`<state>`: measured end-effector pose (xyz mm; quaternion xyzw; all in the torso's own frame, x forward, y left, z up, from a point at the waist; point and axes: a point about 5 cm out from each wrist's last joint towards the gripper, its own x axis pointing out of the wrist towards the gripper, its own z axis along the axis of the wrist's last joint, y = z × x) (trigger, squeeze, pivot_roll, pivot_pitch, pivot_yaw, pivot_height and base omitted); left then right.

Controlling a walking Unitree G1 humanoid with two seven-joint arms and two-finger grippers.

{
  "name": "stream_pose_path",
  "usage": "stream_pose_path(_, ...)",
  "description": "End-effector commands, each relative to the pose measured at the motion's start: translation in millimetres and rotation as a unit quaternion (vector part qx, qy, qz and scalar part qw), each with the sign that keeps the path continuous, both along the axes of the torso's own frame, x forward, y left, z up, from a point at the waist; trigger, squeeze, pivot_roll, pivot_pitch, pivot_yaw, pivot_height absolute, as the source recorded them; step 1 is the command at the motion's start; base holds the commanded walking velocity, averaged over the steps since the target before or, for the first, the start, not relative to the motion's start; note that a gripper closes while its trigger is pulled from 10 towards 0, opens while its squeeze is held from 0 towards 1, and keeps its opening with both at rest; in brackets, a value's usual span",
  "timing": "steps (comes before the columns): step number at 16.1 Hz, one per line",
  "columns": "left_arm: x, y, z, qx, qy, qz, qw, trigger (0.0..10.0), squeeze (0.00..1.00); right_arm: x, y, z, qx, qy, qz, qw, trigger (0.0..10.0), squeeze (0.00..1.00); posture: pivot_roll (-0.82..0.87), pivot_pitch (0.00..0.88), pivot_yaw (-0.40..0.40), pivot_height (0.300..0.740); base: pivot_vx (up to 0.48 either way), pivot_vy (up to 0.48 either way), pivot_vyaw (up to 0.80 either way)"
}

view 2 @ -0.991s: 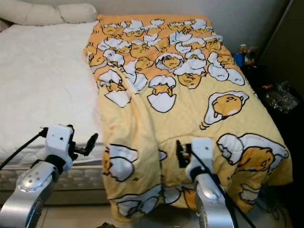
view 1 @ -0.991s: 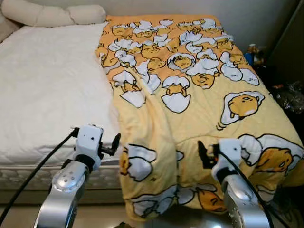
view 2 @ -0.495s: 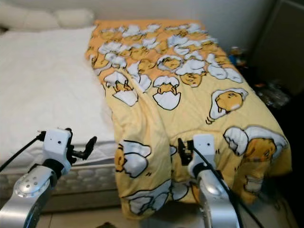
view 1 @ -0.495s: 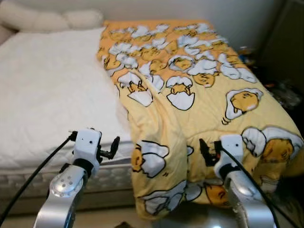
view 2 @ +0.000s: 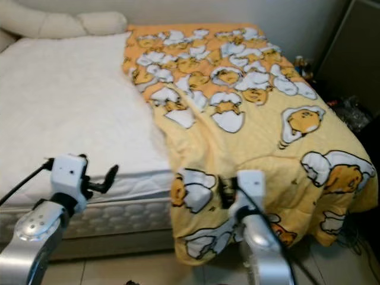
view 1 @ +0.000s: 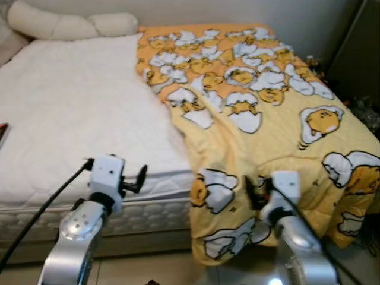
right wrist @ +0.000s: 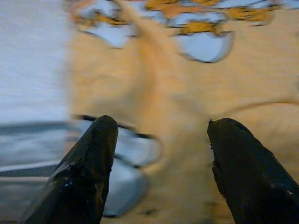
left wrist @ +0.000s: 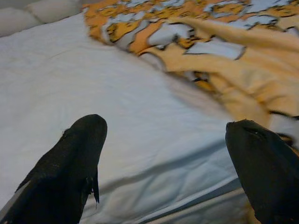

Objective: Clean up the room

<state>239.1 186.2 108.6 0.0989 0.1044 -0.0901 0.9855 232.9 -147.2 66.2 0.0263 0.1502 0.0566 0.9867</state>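
Observation:
A yellow blanket [view 1: 261, 113] printed with cartoon eggs covers the right half of the bed and hangs over its foot end, bunched in a long fold along its left edge. The bare white mattress [view 1: 77, 119] lies to its left. My left gripper [view 1: 140, 178] is held out in front of the mattress's foot edge, open, with nothing between its fingers [left wrist: 70, 172]. My right gripper [view 1: 250, 191] is open in front of the hanging blanket, and its wrist view looks blurred onto the yellow cloth [right wrist: 177, 93].
Two cream pillows [view 1: 71, 24] lie at the head of the bed. A dark cabinet [view 1: 362, 53] and small clutter [view 1: 312, 61] stand to the right of the bed. A reddish object [view 1: 3, 132] lies on the mattress at the left edge. Pale tiled floor [view 1: 148, 267] is below.
The whole picture has shifted: the bed and blanket now sit further right, so the camera has moved left. Both arms keep the same raised pose, grippers open.

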Motion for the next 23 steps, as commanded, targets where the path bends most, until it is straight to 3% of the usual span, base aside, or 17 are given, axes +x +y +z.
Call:
stream_pose_path(1, 0.7, -2.7, -0.2, -0.005, 0.001, -0.005, 1.000, 10.0, 0.00, -0.7, -7.4, 3.7, -0.007, -0.005, -0.012, 1.000, 10.0, 0.00, -0.03, 0.000, 0.046, 0.740, 0.000, 0.296, 0.00)
stream_pose_path(6, 3.6, -6.5, 0.5, -0.032, -0.006, -0.001, 0.999, 10.0, 0.00, 1.1, -6.1, 4.9, -0.011, -0.002, -0.008, 1.000, 10.0, 0.00, -0.03, 0.000, 0.028, 0.740, 0.000, 0.117, 0.00)
stream_pose_path(12, 6.8, -8.5, -2.1, -0.030, -0.006, 0.008, 0.999, 10.0, 0.00, 14.6, -5.3, 8.5, -0.028, -0.004, 0.011, 1.000, 10.0, 0.00, -0.03, 0.000, 0.018, 0.740, 0.000, 0.000, 0.00)
stream_pose_path(13, 6.9, -9.0, -1.9, -0.031, -0.006, 0.004, 1.000, 10.0, 0.00, 16.6, -3.6, 8.2, -0.024, -0.002, 0.018, 1.000, 10.0, 0.28, -0.03, 0.000, 0.019, 0.740, 0.000, 0.000, 0.00)
stream_pose_path(14, 7.7, -9.5, -1.3, -0.031, -0.003, -0.004, 1.000, 10.0, 0.00, 20.5, -0.9, 5.1, -0.021, 0.017, 0.025, 0.999, 10.0, 1.00, -0.03, 0.000, 0.023, 0.740, 0.000, 0.000, 0.00)
stream_pose_path(16, 9.7, -10.8, 1.8, -0.032, -0.003, -0.033, 0.999, 10.0, 0.00, 31.0, 17.7, -4.5, -0.049, 0.061, 0.103, 0.992, 10.0, 1.00, -0.03, 0.000, 0.033, 0.740, 0.000, 0.000, 0.00)
stream_pose_path(19, 12.7, -3.2, 5.5, -0.024, -0.007, -0.031, 0.999, 10.0, 0.00, 43.5, 59.0, -4.8, -0.032, 0.062, 0.220, 0.973, 10.0, 1.00, -0.02, 0.000, 0.045, 0.740, 0.000, 0.000, 0.00)
stream_pose_path(20, 13.6, -1.5, 8.0, -0.018, -0.006, -0.045, 0.999, 10.0, 0.00, 61.2, 58.7, -9.1, -0.046, 0.065, 0.192, 0.978, 10.0, 1.00, -0.01, 0.000, 0.055, 0.740, 0.000, 0.000, 0.00)
stream_pose_path(23, 13.1, -6.8, 9.9, -0.021, -0.001, -0.086, 0.996, 10.0, 0.00, 85.7, 35.9, -9.5, -0.069, 0.067, 0.118, 0.988, 10.0, 1.00, -0.01, 0.000, 0.064, 0.740, 0.000, 0.000, 0.00)
